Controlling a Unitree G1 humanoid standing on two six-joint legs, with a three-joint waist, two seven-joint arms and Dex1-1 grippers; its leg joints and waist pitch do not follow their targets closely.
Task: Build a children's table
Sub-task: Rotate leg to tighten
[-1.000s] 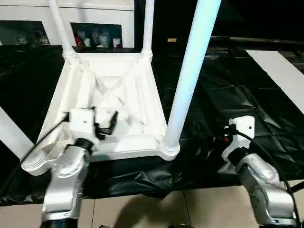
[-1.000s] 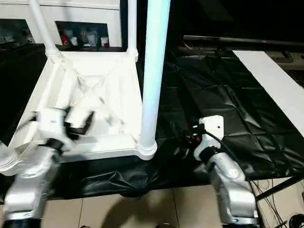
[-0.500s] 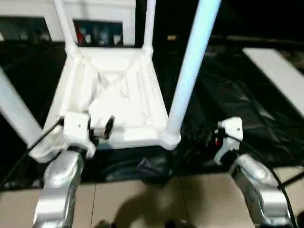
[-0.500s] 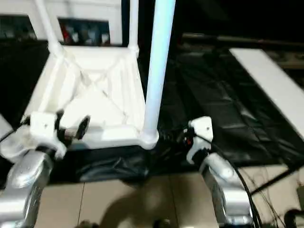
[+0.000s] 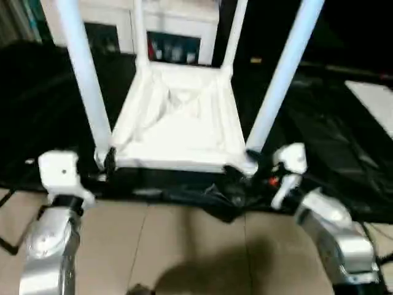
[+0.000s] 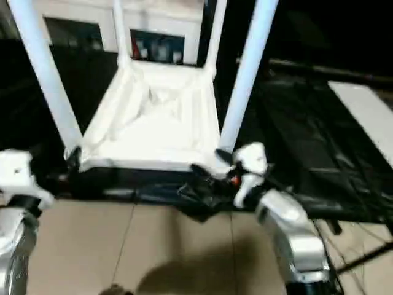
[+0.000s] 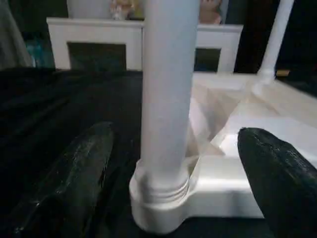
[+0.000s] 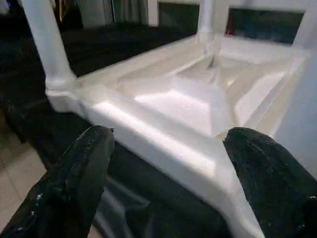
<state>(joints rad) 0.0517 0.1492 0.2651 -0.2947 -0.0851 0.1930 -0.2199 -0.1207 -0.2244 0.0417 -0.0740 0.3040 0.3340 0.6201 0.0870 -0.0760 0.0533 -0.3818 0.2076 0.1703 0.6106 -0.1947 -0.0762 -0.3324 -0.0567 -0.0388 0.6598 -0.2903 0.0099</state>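
On a work surface draped in black plastic sheeting (image 5: 344, 147), the children's table (image 5: 181, 123) lies upside down, its ribbed underside facing up and all four white legs standing in the corner sockets. The tabletop's near edge runs close to the sheeting's front edge, where the covering hangs crumpled over a tan tiled floor (image 5: 184, 246). To the table's right the sheeting stretches bare toward a white panel (image 5: 374, 104) at the far right edge; to its left the sheeting is likewise bare. Behind the table, along the far edge, stands a white cabinet (image 5: 178, 31) with dark glass doors.

The near-left leg (image 5: 86, 80) rises from its socket at the table's front-left corner, the near-right leg (image 5: 279, 80) from the front-right corner; the two far legs (image 5: 230, 37) stand at the back corners, just in front of the cabinet.

The left gripper (image 7: 173, 188) is spread wide, one black finger on each side of the near-left leg's base; the left wrist view shows gaps between both fingers (image 7: 74, 178) and the leg, holding nothing. The right gripper (image 8: 168, 183) hovers just outside the front-right corner, its fingers (image 8: 74, 173) also wide apart and empty, facing along the tabletop's near rim.
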